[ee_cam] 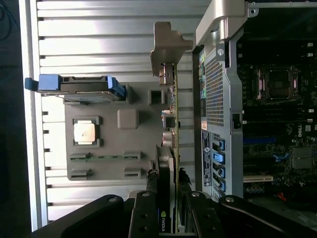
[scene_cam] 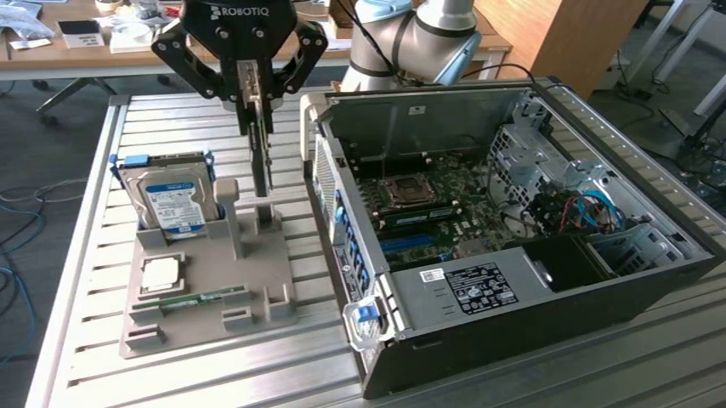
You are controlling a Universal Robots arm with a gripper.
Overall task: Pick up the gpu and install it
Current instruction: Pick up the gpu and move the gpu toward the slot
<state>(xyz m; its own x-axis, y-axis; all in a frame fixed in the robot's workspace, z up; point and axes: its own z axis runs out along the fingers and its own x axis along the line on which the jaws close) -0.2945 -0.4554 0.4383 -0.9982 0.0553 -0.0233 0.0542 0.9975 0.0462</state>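
The gpu (scene_cam: 262,161) hangs edge-on and upright, a thin dark card under my gripper (scene_cam: 257,98), which is shut on its upper edge. Its lower end hangs in the air above the grey holder; it no longer sits in the slot. In the wrist view the gpu (ee_cam: 173,109) shows its green board edge, black cooler and silver end bracket (ee_cam: 167,42), with my gripper (ee_cam: 168,201) clamped across it and one finger (ee_cam: 146,210) on each side. The card is beside the open computer case (scene_cam: 511,212), outside its rear panel (ee_cam: 218,99).
The grey holder tray (scene_cam: 267,310) carries a hard drive with a blue-white label (scene_cam: 170,200), a square processor (scene_cam: 162,272) and a narrow green memory stick (scene_cam: 204,299). The case lies open with the motherboard (scene_cam: 437,200) exposed. All rests on a slatted metal table (scene_cam: 80,280).
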